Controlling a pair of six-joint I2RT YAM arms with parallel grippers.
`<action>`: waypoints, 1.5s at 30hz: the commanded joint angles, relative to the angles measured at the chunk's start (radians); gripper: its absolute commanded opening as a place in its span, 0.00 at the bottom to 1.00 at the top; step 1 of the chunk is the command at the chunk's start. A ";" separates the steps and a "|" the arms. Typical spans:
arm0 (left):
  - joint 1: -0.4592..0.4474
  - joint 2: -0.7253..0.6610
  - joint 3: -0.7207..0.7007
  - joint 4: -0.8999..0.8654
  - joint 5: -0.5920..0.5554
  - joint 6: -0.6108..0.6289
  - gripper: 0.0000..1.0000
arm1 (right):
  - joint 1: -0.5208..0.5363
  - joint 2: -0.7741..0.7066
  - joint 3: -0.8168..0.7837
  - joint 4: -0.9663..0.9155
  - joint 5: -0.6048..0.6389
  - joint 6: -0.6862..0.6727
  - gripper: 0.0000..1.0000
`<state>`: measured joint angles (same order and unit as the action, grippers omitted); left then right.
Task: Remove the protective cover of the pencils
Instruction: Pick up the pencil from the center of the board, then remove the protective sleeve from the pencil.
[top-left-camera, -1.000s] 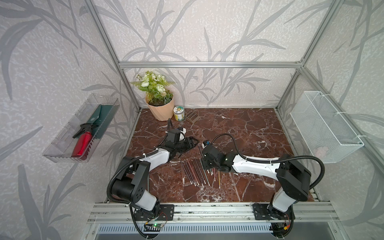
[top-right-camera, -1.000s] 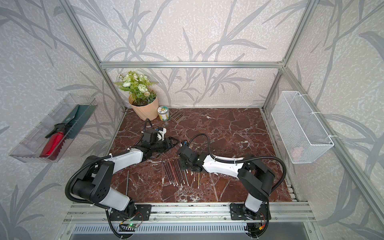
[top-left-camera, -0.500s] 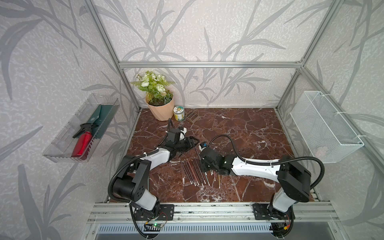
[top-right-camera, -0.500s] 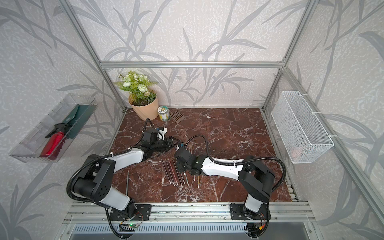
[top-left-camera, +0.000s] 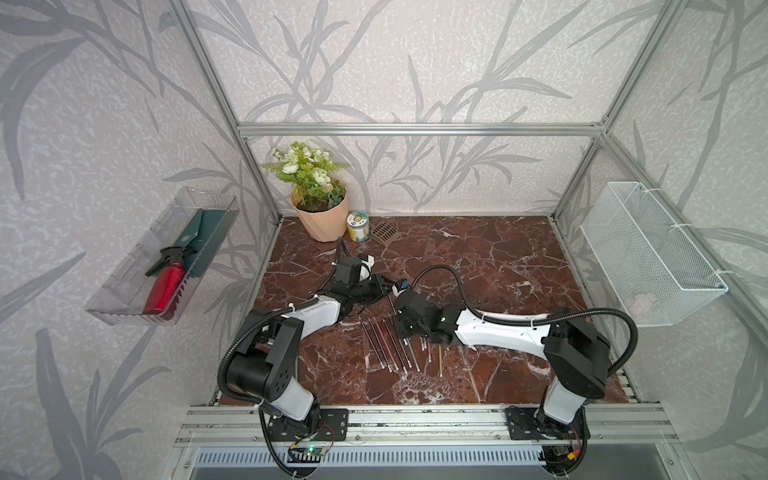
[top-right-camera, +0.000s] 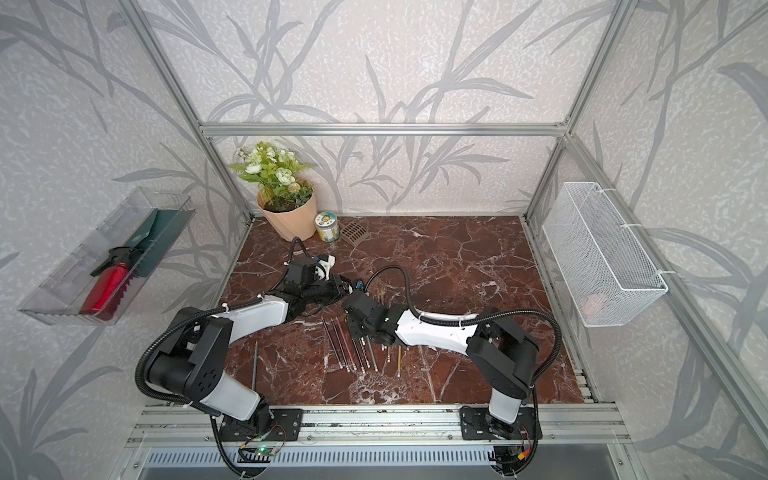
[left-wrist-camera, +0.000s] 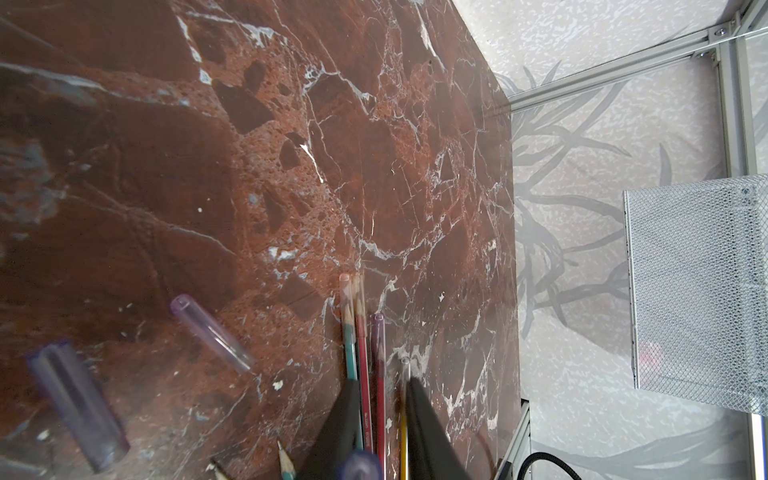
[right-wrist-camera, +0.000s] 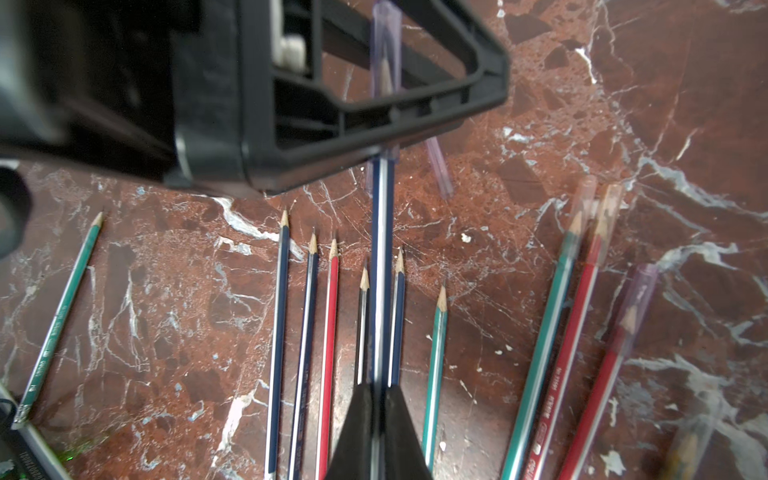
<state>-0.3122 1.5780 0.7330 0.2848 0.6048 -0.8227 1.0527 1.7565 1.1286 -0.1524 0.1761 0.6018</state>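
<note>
- Marble tabletop (top-left-camera: 498, 257): fills the floor of the cell, red-brown with pale veins.
- Wire basket (top-left-camera: 648, 249): hangs on a side wall, well apart from the pencils.
- Clear tray (top-left-camera: 124, 286): hangs on the opposite wall and holds a red bottle (top-left-camera: 164, 286).
- Flower pot (top-left-camera: 324, 220): stands in a back corner, with a small can (top-left-camera: 358, 226) just beside it.
- Left gripper (left-wrist-camera: 382, 380): meets the right one near the middle of the table, jaws narrow and pressed on the clear cover.
- Right gripper (right-wrist-camera: 376, 388): pinches the shaft of the dark blue pencil, jaws almost together.
- Pencils (right-wrist-camera: 330, 332): lie side by side on the tabletop under the right gripper, with bare tips.
- Capped pencils (right-wrist-camera: 594, 266): lie apart from that row, four of them, fanned out, each with a cover on the tip.
- Lone pencil (top-right-camera: 254, 365): lies near the base of the left arm.
- Dark blue pencil (right-wrist-camera: 380, 249): hangs above the row and reaches with its tip end into the left gripper.
- Clear cover (right-wrist-camera: 385, 41): sits on the tip of that pencil, purple-tinted, between the left jaws.
- Loose cover (left-wrist-camera: 212, 332): lies on bare marble near the left gripper.
</note>
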 joint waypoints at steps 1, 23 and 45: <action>0.000 0.006 0.033 0.003 0.007 0.005 0.18 | -0.001 0.011 0.028 -0.019 0.014 0.004 0.00; 0.000 -0.004 0.038 -0.021 0.001 0.011 0.04 | -0.003 0.075 0.091 -0.038 0.014 -0.002 0.26; 0.004 -0.024 0.052 -0.091 -0.045 0.039 0.00 | 0.037 -0.043 -0.068 -0.003 -0.023 -0.013 0.00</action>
<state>-0.3218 1.5780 0.7517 0.1860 0.6010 -0.8051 1.0626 1.7660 1.1023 -0.1261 0.1661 0.6025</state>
